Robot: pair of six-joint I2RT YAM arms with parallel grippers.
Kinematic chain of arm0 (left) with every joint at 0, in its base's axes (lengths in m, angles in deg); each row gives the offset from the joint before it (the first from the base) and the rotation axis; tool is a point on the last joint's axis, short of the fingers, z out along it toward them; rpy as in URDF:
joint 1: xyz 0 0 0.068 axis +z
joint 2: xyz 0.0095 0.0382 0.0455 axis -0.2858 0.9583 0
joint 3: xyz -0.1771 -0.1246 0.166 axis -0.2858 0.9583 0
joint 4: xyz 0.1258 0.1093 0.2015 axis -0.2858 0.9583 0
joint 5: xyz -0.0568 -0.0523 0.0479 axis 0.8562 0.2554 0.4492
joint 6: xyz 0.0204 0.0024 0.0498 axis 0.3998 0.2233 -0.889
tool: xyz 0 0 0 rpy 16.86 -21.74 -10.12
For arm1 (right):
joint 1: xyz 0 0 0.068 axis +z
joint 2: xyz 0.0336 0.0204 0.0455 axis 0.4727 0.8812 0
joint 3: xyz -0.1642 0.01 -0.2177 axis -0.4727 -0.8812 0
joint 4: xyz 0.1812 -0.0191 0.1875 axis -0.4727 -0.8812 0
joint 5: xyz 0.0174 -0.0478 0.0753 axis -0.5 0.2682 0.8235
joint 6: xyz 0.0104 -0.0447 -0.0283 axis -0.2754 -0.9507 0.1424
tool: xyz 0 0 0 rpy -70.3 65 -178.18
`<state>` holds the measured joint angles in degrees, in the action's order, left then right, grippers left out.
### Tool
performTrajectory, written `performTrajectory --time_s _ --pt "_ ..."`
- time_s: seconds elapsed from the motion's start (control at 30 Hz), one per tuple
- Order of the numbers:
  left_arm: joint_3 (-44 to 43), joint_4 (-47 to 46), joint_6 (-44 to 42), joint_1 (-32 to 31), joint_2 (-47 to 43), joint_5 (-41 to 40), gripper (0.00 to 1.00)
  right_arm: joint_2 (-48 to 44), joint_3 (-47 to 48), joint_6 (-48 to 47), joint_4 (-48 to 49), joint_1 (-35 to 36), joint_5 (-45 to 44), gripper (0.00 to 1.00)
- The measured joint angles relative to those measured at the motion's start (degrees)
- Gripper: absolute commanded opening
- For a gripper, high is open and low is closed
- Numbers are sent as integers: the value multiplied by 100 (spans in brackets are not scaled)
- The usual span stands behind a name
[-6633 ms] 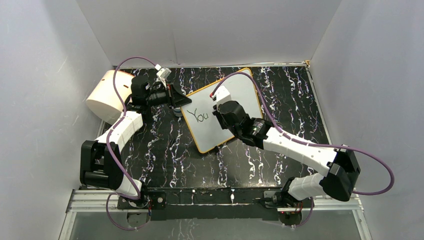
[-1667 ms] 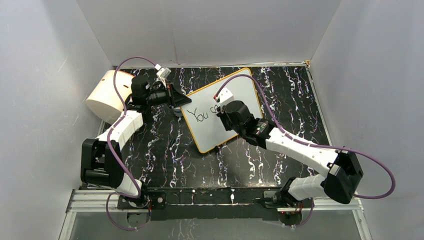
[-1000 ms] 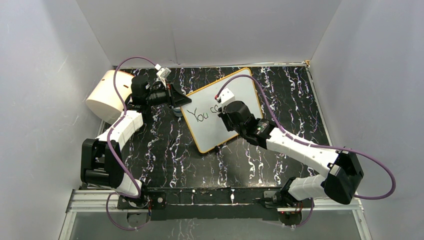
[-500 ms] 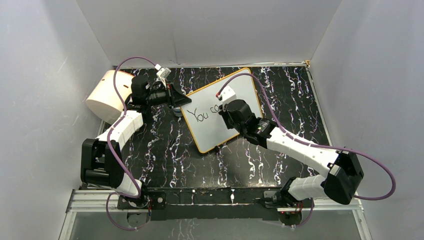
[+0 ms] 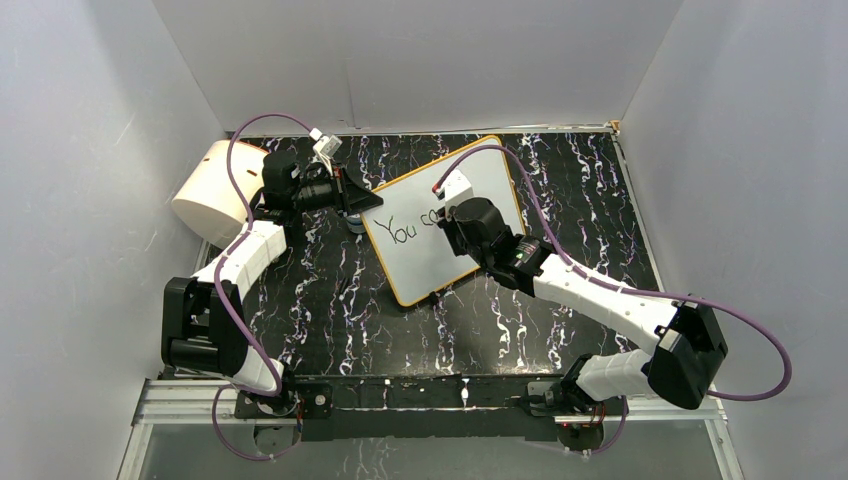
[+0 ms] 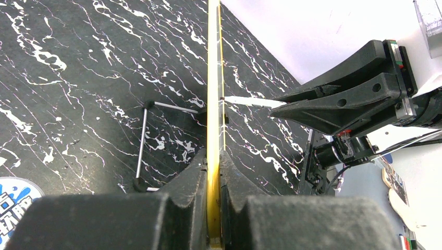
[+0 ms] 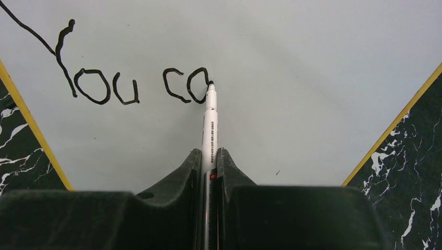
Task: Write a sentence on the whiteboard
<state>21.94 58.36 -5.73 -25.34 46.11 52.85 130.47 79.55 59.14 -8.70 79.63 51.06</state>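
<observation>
There is one whiteboard here, one marker, one big cream cylinder, and two grippers at work. The whiteboard sits toward the back middle of the black marbled counter, turned at an angle. It is glossy white with a thin orange-yellow rim and rounded corners. The cylinder lies at the far left edge, well apart from the board.

The left gripper is clamped on the board's left rim, its two dark fingers pressed against either side of the yellow edge. Seen from that wrist, one thin wire leg with black tips lies on the counter just beside the board.

The right gripper is closed tight around the white marker. The marker's black tip touches the board at the top right of the last letter.

The sentence reads "You co" in thin black strokes, one line in the upper left part of the board. The Y has a long tail running off toward the corner. The rest of the white surface is bare.
</observation>
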Motion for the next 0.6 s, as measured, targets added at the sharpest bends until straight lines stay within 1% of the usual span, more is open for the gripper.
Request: performTrajectory --time_s 0.6 --pt "0 2 0 0 0 7 0 -4 -2 7 -179 -31 79 0"
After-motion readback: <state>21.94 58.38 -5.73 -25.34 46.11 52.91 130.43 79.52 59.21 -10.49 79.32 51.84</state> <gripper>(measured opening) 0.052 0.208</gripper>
